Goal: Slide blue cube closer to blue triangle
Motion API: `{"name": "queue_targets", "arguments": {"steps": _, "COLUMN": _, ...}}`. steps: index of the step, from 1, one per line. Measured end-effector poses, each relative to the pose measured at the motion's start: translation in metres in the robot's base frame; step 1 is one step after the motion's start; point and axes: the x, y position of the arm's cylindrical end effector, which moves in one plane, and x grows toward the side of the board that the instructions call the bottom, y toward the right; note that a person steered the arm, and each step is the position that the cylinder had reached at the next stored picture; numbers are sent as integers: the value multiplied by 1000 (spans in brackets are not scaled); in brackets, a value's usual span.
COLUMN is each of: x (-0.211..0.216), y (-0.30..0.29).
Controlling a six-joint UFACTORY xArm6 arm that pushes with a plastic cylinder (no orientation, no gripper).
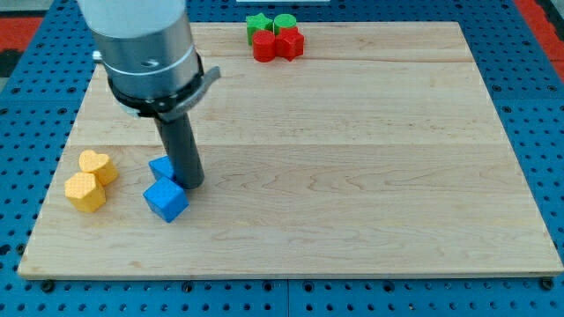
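The blue cube (pixel 166 200) lies near the board's lower left. The blue triangle (pixel 160 167) sits just above it, partly hidden behind the rod, and the two blue blocks look to be touching or nearly so. My tip (pixel 193 185) rests on the board just right of both, close against the cube's upper right corner. The dark rod rises from there to the grey arm body at the view's top left.
Two yellow blocks, a heart (pixel 96 165) and a hexagon-like one (pixel 85 191), sit left of the blue blocks. A cluster of red (pixel 277 45) and green (pixel 270 24) blocks lies at the board's top edge. The wooden board (pixel 352 158) rests on a blue table.
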Motion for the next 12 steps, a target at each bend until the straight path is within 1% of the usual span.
{"name": "queue_targets", "arguments": {"steps": 1, "x": -2, "y": 0}}
{"name": "queue_targets", "arguments": {"steps": 2, "x": -10, "y": 26}}
{"name": "queue_targets", "arguments": {"steps": 4, "x": -14, "y": -12}}
{"name": "queue_targets", "arguments": {"steps": 5, "x": -14, "y": -25}}
{"name": "queue_targets", "arguments": {"steps": 6, "x": -14, "y": -25}}
{"name": "queue_targets", "arguments": {"steps": 7, "x": -14, "y": 33}}
{"name": "queue_targets", "arguments": {"steps": 8, "x": -5, "y": 87}}
{"name": "queue_targets", "arguments": {"steps": 9, "x": 21, "y": 81}}
{"name": "queue_targets", "arguments": {"steps": 10, "x": 31, "y": 50}}
{"name": "queue_targets", "arguments": {"steps": 12, "x": 31, "y": -12}}
